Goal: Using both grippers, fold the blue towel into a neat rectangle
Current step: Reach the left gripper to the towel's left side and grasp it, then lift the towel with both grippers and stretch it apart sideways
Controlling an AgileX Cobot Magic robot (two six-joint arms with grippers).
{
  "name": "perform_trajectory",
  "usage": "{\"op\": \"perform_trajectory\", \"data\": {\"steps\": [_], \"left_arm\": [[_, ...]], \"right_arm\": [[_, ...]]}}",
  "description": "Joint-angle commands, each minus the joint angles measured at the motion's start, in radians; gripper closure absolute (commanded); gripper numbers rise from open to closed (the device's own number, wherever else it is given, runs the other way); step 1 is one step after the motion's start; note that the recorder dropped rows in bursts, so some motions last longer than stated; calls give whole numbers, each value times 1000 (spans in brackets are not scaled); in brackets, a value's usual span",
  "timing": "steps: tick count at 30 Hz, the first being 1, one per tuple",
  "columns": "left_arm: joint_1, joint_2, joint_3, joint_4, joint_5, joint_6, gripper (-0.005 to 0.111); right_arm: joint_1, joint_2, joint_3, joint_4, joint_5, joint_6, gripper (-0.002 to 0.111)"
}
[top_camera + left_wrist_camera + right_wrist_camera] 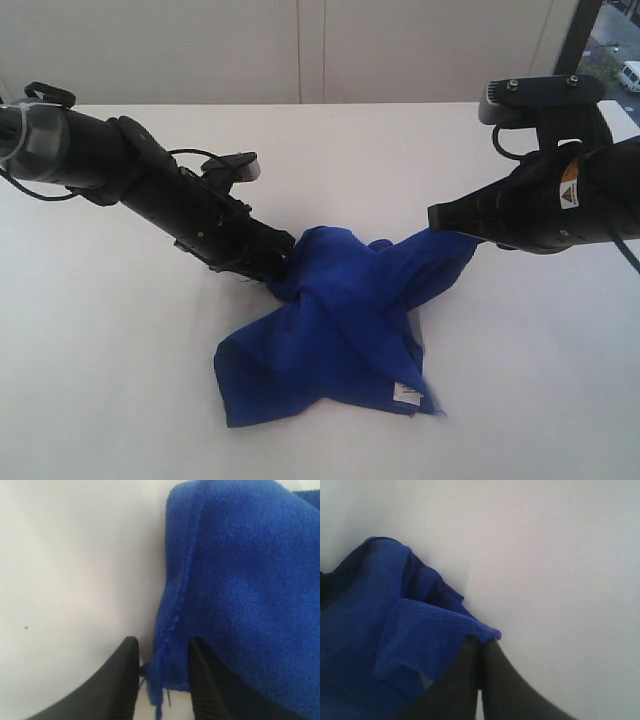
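Here, blue towel point(340, 320) hem between parted left gripper point(161, 645); corner inside clamped right gripper point(480, 646).

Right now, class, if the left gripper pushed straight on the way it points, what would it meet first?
The blue towel. Its hemmed edge lies between the open jaws of the left gripper, so going straight on would most likely push into the bunched cloth just ahead, though depth is hard to judge.
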Motion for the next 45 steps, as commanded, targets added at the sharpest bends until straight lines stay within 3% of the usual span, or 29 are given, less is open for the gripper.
{"op": "perform_trajectory", "data": {"steps": [1,8,13,20,25,31,37,45], "left_arm": [[-2,25,-1,-13,19,4,73],[-2,25,-1,-13,-16,9,107],[0,-27,-1,5,5,76,107],[4,-166,-1,184,54,30,107],[53,-262,-1,333,171,-36,107],[116,-383,-1,405,229,-56,107],[124,-506,-1,496,308,-56,107],[124,-643,1,727,375,-229,107]], "right_arm": [[-9,2,4,-10,-6,5,108],[-9,2,4,-10,-6,5,108],[-9,2,4,-10,6,5,108],[-9,-35,4,-48,71,-7,108],[-9,-81,4,-124,163,-17,108],[-9,-122,4,-144,230,-94,108],[-9,-160,2,-219,275,-110,108],[-9,-215,-24,-324,347,-106,108]]}}
